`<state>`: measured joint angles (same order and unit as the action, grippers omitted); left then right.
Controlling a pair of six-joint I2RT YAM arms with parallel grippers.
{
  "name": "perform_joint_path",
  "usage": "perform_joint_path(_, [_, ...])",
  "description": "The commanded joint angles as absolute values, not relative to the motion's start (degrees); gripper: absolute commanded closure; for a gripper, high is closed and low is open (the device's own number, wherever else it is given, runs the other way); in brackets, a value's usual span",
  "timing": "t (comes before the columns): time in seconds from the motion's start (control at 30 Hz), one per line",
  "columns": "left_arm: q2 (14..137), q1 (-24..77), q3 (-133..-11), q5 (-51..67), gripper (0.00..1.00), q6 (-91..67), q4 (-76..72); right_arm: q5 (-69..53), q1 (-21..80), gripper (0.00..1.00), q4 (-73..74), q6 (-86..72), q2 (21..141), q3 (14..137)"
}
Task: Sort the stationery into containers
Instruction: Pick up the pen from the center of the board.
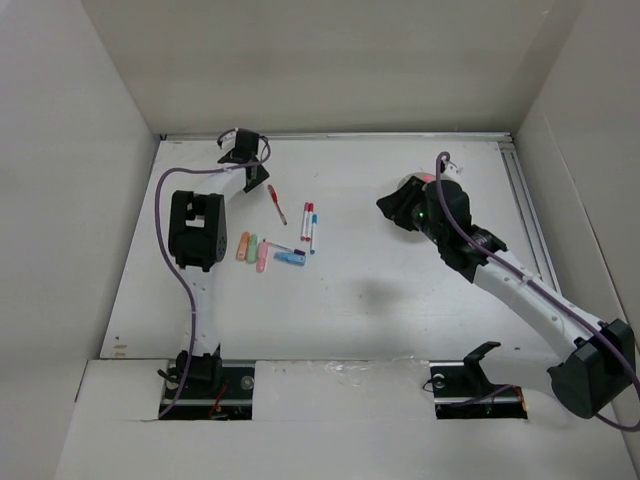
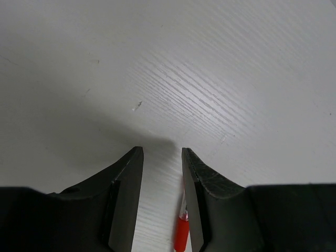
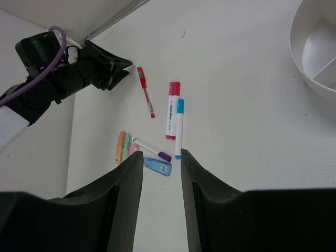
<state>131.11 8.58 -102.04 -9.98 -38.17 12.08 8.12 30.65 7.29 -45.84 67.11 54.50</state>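
- Left arm (image 1: 203,290) reached forward from its base, its wrist turned rightward; left gripper (image 2: 161,157) sat low, its jaws parted by a narrow gap.
- Right arm (image 1: 520,288) stretched diagonally forward and leftward; right gripper (image 3: 161,157) was held high, its jaws similarly parted.

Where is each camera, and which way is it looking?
Top external: high behind the arms, looking down on the table, left arm and right arm.
Left wrist: on the left arm, looking across the table past its open fingers, a red pen between them.
Right wrist: on the right arm, looking past its fingers at the stationery and tub.
Shared: all three show that red pen.
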Motion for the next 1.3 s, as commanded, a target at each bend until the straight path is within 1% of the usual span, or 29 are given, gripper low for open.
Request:
perform_joint_path(0.0, [130.4,10.0,-101.7,-10.9,0.68,-35.3,16.7,7.6,29.6,0.59,6.0,-45.0,65.1,56.4])
perform_joint_path(0.07, [128.4,10.7,-99.4,-10.9,0.68,-35.3,14.5,7.1,29.6,0.59,6.0,-45.0,65.7,56.4])
perform_joint_path(0.17, [122.8,11.3,-93.8,-8.6,0.65,-35.3,8.7,7.1,29.6,0.59,6.0,-45.0,65.7,55.9])
perform_joint_path(0.3, [112.6,11.3,-83.4,-5.5,0.58,-37.4,-0.9,6.4,29.6,0.59,6.0,-45.0,66.2,55.9])
perform_joint_path(0.33, [109.3,11.3,-79.9,-4.4,0.55,-37.4,-4.4,5.9,29.6,0.59,6.0,-45.0,66.7,55.9])
perform_joint_path(0.37, [107.9,11.3,-78.8,-3.9,0.54,-38.0,-5.4,5.9,29.6,0.59,6.0,-45.0,66.7,55.9])
perform_joint_path(0.4, [106.9,11.9,-78.0,-3.9,0.52,-38.0,-5.4,5.9,29.6,0.59,6.0,-45.0,66.7,55.9])
perform_joint_path(0.47, [105.0,12.7,-76.9,-4.8,0.52,-37.3,-6.0,5.3,29.6,0.59,6.0,-45.0,67.2,55.9])
perform_joint_path(0.5, [104.9,14.0,-76.9,-5.6,0.51,-37.3,-5.1,5.3,29.6,0.59,6.0,-45.0,67.2,55.9])
perform_joint_path(0.6, [106.3,16.1,-78.4,-8.3,0.51,-35.7,-0.9,5.3,29.6,0.59,6.0,-45.0,67.2,55.9])
perform_joint_path(0.7, [109.4,17.9,-79.9,-11.9,0.54,-35.7,4.9,5.3,29.6,0.59,6.0,-45.0,67.2,56.4])
perform_joint_path(0.8, [109.9,19.2,-79.0,-14.6,0.55,-35.7,4.9,5.3,29.6,0.59,6.0,-45.0,66.6,56.4])
perform_joint_path(1.0, [111.6,19.8,-78.0,-15.1,0.56,-35.2,4.4,5.3,29.6,0.59,6.0,-45.0,66.6,56.4])
perform_joint_path(1.13, [114.2,20.8,-79.2,-16.7,0.59,-34.6,5.9,5.8,29.6,0.59,6.0,-45.0,66.6,56.4])
perform_joint_path(1.17, [115.0,21.4,-79.2,-16.7,0.62,-34.1,5.9,5.8,29.6,0.59,6.0,-45.0,66.6,56.4])
perform_joint_path(1.27, [116.6,21.9,-81.1,-18.9,0.63,-34.1,8.1,5.8,29.6,0.59,6.0,-45.0,66.6,56.4])
